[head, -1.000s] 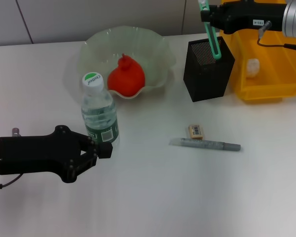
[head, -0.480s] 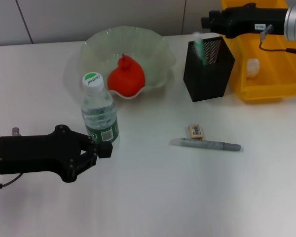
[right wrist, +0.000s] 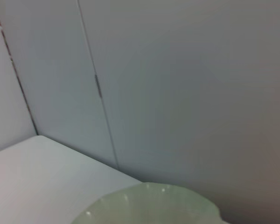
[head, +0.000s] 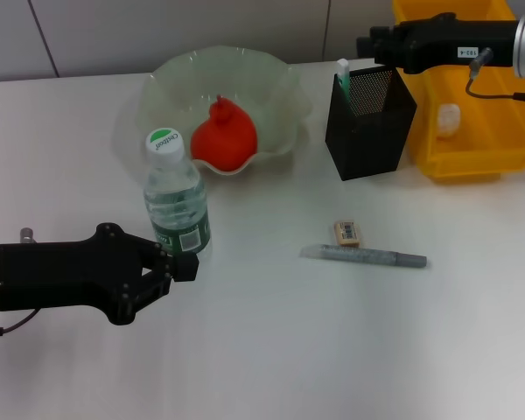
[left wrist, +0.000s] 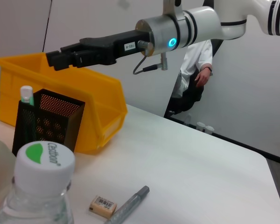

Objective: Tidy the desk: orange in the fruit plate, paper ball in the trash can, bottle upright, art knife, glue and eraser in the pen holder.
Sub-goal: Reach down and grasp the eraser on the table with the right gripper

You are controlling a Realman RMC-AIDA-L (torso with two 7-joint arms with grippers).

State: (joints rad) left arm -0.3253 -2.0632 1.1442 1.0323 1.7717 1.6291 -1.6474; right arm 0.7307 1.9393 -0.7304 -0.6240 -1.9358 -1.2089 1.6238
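the yellow trash can (head: pixel 472 131) stands far right, a paper ball (head: pixel 449 118) inside. the fruit plate (head: pixel 284 92) at far centre holds the orange (head: pixel 225 137). the left gripper (head: pixel 179 265) is shut beside the upright bottle (head: pixel 175 201). the right gripper (head: pixel 367 44), fingers not clear, hangs over the pen holder (head: pixel 367 131) with the glue (head: pixel 342 70) inside. art knife (head: pixel 365 256) and eraser (head: pixel 347 231) lie on the desk.

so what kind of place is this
Probably an office or lab room set up as a desk-tidying workspace: a plain white table holding a black mesh pen holder and a yellow plastic storage bin, grey panelled walls, and a person seated on a chair in the background.
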